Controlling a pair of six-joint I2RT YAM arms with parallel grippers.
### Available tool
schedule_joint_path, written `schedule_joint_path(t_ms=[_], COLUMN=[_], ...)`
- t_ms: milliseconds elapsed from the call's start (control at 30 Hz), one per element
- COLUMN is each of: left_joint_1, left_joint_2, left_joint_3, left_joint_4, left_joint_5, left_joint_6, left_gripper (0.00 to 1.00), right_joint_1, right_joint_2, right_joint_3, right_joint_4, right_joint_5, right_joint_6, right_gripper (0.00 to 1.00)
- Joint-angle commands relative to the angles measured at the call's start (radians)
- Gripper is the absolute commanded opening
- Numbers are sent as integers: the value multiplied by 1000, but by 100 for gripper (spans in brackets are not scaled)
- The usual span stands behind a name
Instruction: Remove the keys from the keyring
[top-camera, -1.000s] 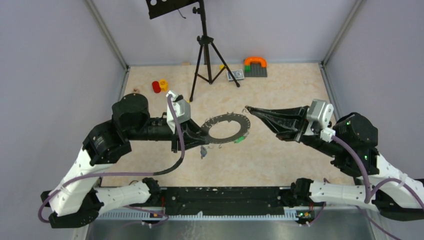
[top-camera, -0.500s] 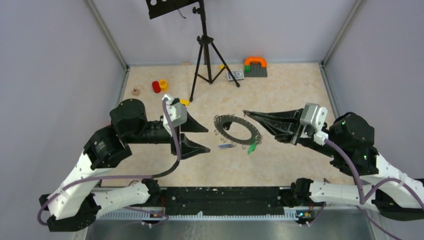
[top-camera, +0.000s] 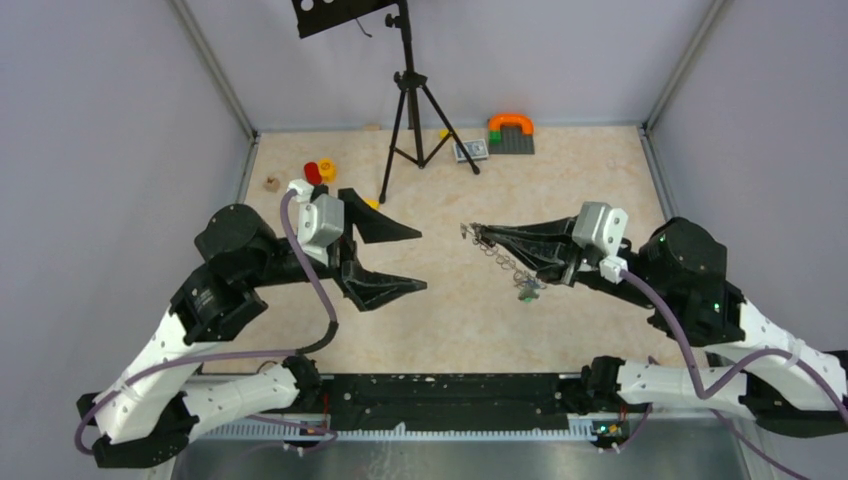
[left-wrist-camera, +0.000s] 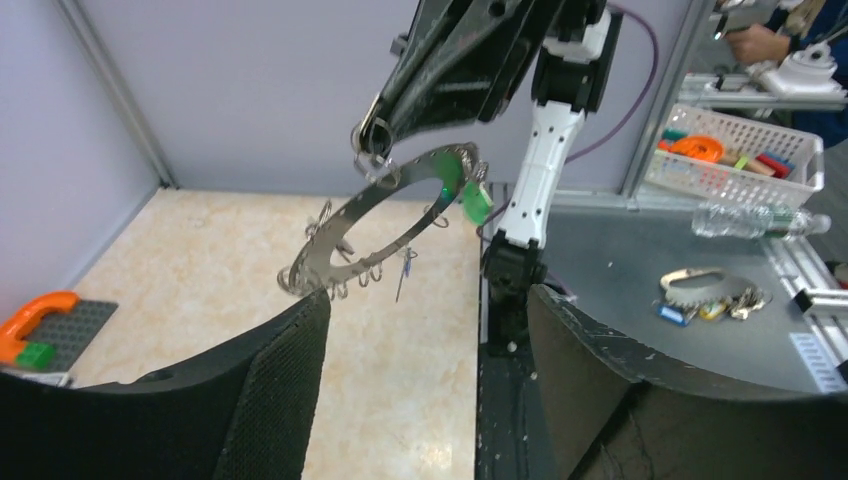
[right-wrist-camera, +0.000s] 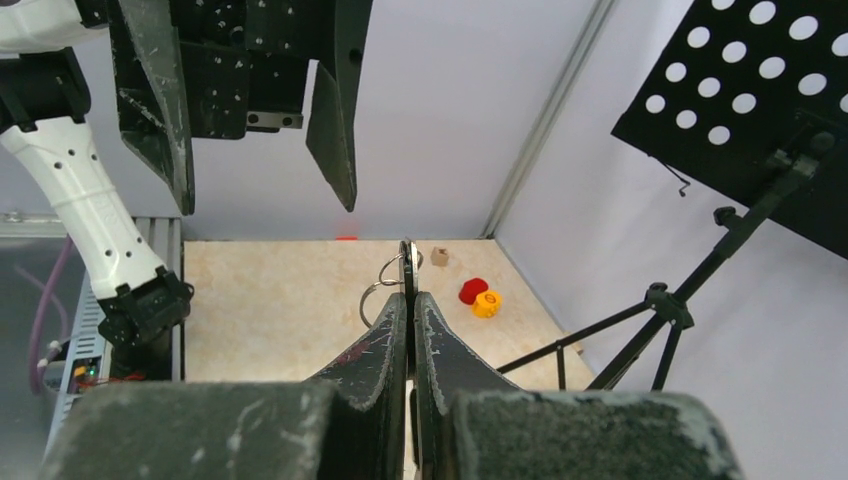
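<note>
The keyring, a large flat grey ring, hangs tilted in the air from my right gripper, which is shut on its rim. From above the keyring shows almost edge-on. A green-tagged key and a small blue-tagged key dangle from its rim among several small wire loops. In the right wrist view the ring's edge stands between the shut fingers of my right gripper. My left gripper is open and empty, left of the ring and apart from it.
A black tripod stands at the back centre. Red and yellow pieces and a small wooden cube lie back left; a grey plate with an orange arch lies back right. Off the table are a white basket and a bottle.
My left gripper has let go of the ring, opened wide and risen a little. The right gripper now carries the ring alone, and it has swung from flat to hanging tilted.
</note>
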Motion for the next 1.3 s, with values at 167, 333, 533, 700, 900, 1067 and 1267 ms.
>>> schedule_joint_path(t_ms=[167,333,533,700,900,1067,1267], left_joint_1=[-2,-2,-2,-2,-3,-2,-2], left_joint_2=[68,86,100,112,97,59,10], left_joint_3=[-58,-73,-96,-102,-99,-139,-171], left_joint_4=[309,300,264,227,165,186,154], left_joint_5=[97,51,-71,-113,-153,-222,-288], left_joint_6=[-146,-134,-100,-71,8,26,107], left_gripper=[65,66,68,66,67,70,74], right_joint_1=[6,5,5,5,6,6,5], right_joint_2=[41,66,126,171,270,350,464], right_joint_3=[80,104,170,227,369,449,571], right_joint_4=[7,-14,-105,-180,-391,-515,-712], right_joint_5=[18,40,94,128,202,333,442], right_joint_6=[9,21,28,19,-40,-90,-137], right_gripper=[0,0,0,0,0,0,0])
